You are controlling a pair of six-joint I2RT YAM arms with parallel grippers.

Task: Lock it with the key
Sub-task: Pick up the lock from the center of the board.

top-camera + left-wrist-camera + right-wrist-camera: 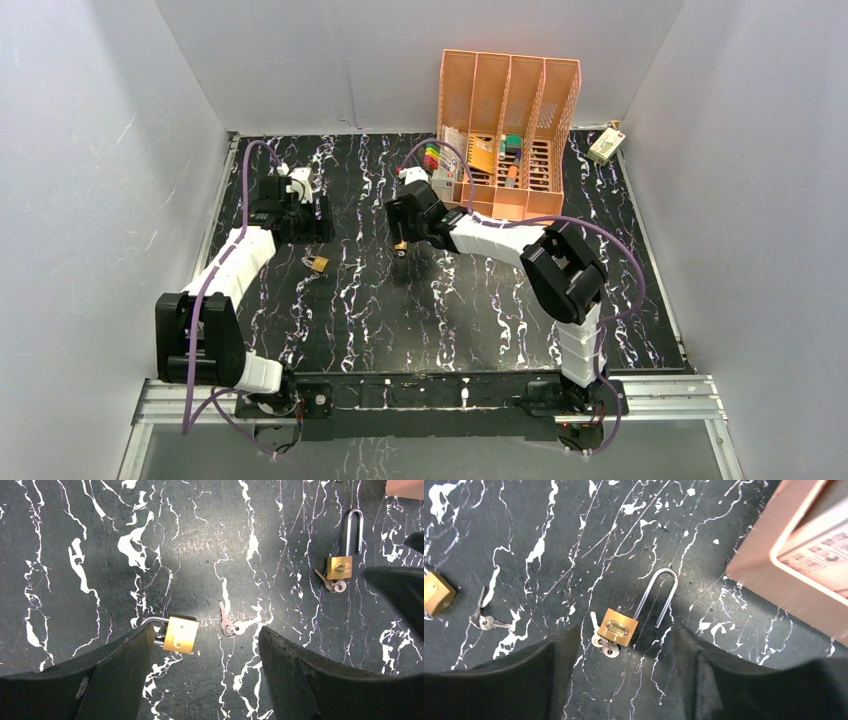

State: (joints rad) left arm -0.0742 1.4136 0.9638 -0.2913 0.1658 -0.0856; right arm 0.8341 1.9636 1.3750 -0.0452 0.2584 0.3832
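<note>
Right tool (626, 640) is spread, straddling the brass long-shackle padlock (616, 626) lying unlatched on the black marbled bench (524, 530), keys (604, 647) stuck in it. Left tool (206, 630) is spread too, empty. Looks like the grabbing step; next I pinch the body squarely.

The left gripper (205, 630) hangs over a black marble-patterned table (75, 540) with its two dark fingers (120, 670) spread wide and nothing held between them. A small brass padlock (180, 634) lies just beside the left-hand finger, its shackle partly hidden behind that fingertip. A small set of keys (227, 623) lies loose between the fingertips, apart from that lock. Well off to the upper right lies a long-shackled padlock (340, 566) with a second set of keys (331, 583) at its base. A blurred dark shape (400, 597) crowds the right edge.
</note>
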